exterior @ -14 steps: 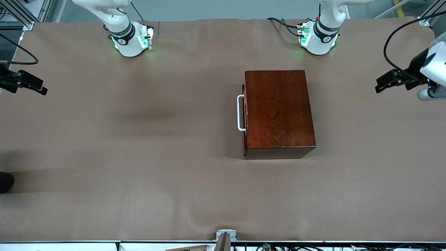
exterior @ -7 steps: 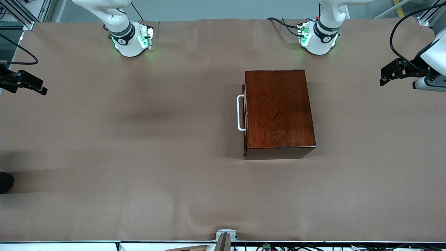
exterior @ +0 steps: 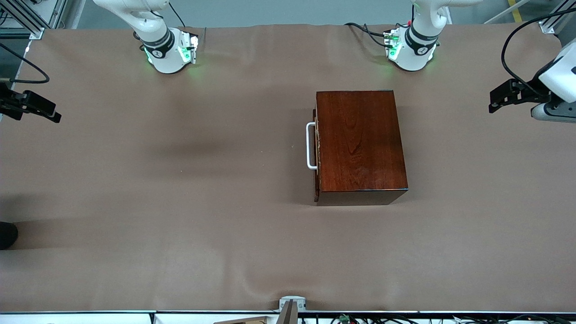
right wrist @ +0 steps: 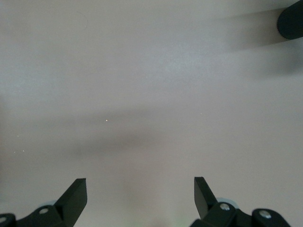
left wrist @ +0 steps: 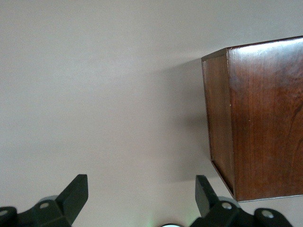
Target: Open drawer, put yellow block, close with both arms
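Note:
The dark reddish-brown wooden box (exterior: pixel 360 141) stands on the brown table nearer the left arm's base. Its drawer is shut, with the white U-shaped handle (exterior: pixel 309 146) on the front that faces the right arm's end. A corner of the box shows in the left wrist view (left wrist: pixel 258 118). My left gripper (exterior: pixel 495 105) is open and empty, up over the table's left-arm end. My right gripper (exterior: pixel 49 116) is open and empty over the right-arm end; its view shows only bare cloth between the fingers (right wrist: pixel 75 196). The yellow block is out of view.
The brown cloth (exterior: pixel 180 180) covers the whole table. A dark round object (exterior: pixel 6 234) pokes in at the table's edge at the right arm's end, also in the right wrist view (right wrist: pixel 291 19). A small metal bracket (exterior: pixel 291 303) sits at the table edge nearest the camera.
The left arm's hand has risen slightly. The right arm and the box have not moved.

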Motion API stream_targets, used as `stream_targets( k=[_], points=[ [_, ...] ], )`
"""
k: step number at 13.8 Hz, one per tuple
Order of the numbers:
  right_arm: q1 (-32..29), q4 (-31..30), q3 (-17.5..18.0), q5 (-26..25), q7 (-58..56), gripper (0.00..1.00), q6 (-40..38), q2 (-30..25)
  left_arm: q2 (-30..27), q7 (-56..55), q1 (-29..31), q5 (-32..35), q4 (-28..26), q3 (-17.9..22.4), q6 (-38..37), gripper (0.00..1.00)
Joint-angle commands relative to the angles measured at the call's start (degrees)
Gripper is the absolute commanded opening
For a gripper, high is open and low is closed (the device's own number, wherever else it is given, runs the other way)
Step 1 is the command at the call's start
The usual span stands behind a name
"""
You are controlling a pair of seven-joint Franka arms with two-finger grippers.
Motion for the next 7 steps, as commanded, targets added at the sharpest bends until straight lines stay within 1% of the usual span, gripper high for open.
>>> stream_targets(
  k=[1,7],
  points=[
    [-0.7,0.4,0.7,-0.9,0.0,1.00,-0.3,0.0,0.4,0.1,0.5,1.8,1.1,-1.2,-0.7,1.00],
    [-0.7,0.4,0.7,-0.9,0.0,1.00,-0.3,0.0,0.1,0.0,0.6,1.8,0.7,-1.2,-0.6,1.00]
  ],
)
